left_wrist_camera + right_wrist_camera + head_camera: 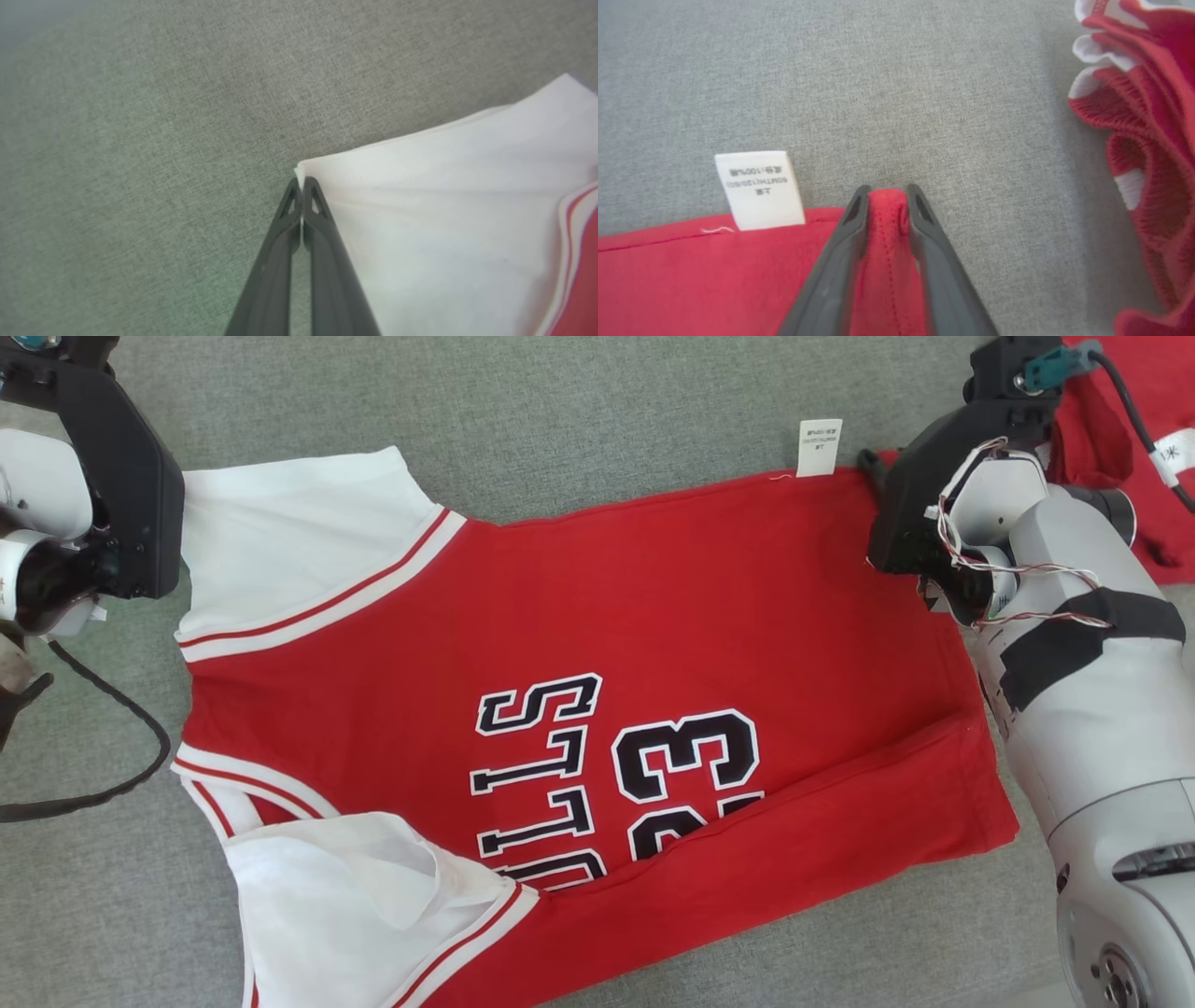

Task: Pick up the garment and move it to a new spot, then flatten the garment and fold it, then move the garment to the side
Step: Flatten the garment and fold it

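1. Found a grey woven surface point(560, 401) under everything, serving as the work bed.
2. Logged the garment point(653, 616), a red jersey with white sleeves and black-and-white lettering, spread nearly flat across the middle of that surface, collar end toward the robot's left, hem toward its right. Noted the near long edge turned over onto the body in a band, hiding part of the numerals; noted the near sleeve rumpled. Judged flattening mostly done and folding under way.
3. Logged a pale right forearm point(1102, 737), reaching in from the lower right to the hem's far corner.
4. Noted a second red-and-white garment point(1148, 140), bunched beyond the hem and apart from the jersey; judged no part of this step.
5. Found the left gripper point(302, 186) with jaws together on the far sleeve's outer corner, a sliver of white cloth pinched at the tips.
6. Found the right gripper point(887, 191) clamped on the far hem corner, red cloth bunched between its fingers. Judged both far corners taken so that edge could rise evenly, without sagging or twisting.
7. Noted a black cable point(112, 747) trailing at left, apart from the jersey.
8. Noted a white care label point(759, 189) jutting past the far hem, just beside the right gripper, untouched.
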